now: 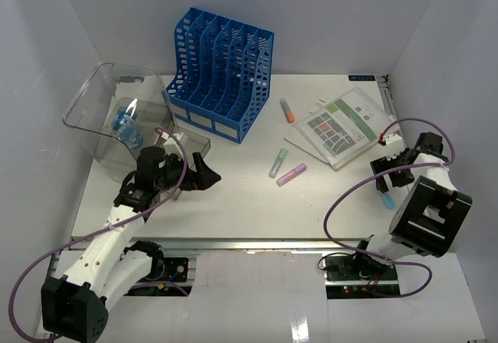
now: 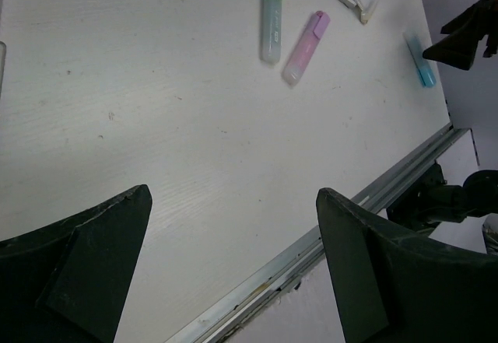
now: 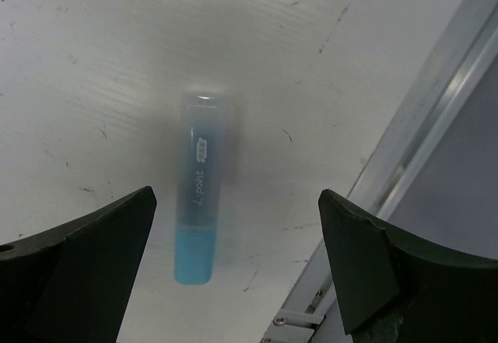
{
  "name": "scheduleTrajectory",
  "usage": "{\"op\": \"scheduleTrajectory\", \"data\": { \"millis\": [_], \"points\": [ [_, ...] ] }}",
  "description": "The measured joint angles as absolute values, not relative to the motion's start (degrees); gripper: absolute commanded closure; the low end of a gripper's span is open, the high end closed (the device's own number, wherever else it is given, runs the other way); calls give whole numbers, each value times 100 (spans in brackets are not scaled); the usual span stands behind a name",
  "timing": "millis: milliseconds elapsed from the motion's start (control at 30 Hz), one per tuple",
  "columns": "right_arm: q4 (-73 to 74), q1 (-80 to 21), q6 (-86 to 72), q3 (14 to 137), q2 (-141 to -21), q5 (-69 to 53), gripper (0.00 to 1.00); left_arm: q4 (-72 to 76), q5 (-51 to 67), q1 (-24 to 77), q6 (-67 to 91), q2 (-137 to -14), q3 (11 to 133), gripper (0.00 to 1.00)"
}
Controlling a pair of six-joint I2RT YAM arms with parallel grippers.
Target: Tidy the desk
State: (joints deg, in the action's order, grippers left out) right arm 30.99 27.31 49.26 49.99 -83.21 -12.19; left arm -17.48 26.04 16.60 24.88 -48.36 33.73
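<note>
The white desk [image 1: 241,203] has a metal rail [image 1: 257,243] along its front edge. My left gripper [image 1: 204,173] is open and empty above the left middle of the desk; in the left wrist view [image 2: 233,195] only bare desk and the rail [image 2: 327,234] lie between its fingers. My right gripper [image 1: 387,173] is open over a blue highlighter [image 1: 386,200] lying near the desk's right edge. In the right wrist view [image 3: 237,195] the blue highlighter [image 3: 198,195] lies flat between the fingers, closer to the left one, untouched.
A blue file organizer [image 1: 220,75] stands at the back. A clear plastic bin [image 1: 117,117] lies at the left. A booklet [image 1: 340,127] lies at the back right. Orange [image 1: 287,110], green [image 1: 278,162] and pink [image 1: 292,174] highlighters lie mid-desk.
</note>
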Motion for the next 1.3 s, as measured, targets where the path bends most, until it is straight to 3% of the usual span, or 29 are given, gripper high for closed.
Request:
{"op": "scheduleTrajectory", "data": {
  "millis": [67,200,467,767,900,1100,1300],
  "points": [
    [3162,2729,5038,5069,-8524,-1330,1,-1720,2704,1660,2558,-4755,3352,2],
    [3201,2725,5175,5218,-8893,-1469,19,-1643,2868,1660,2701,-4651,3344,2],
    [3096,2724,5350,5032,-9034,-1490,33,-1499,2994,1660,3066,-4523,3257,2],
    [2791,2634,5493,4508,-8594,-1506,79,-804,3274,1660,4018,-4332,2694,2],
    [2716,2633,5484,4461,-8556,-1502,92,-367,3371,1660,4680,-4278,2217,2],
    [2833,2635,5494,4392,-8368,-1683,92,311,3443,1710,5463,-4268,1942,2],
    [3965,2357,5420,4625,-7716,-3218,92,1117,3013,2622,5893,-4720,1947,2]
  ]
}}
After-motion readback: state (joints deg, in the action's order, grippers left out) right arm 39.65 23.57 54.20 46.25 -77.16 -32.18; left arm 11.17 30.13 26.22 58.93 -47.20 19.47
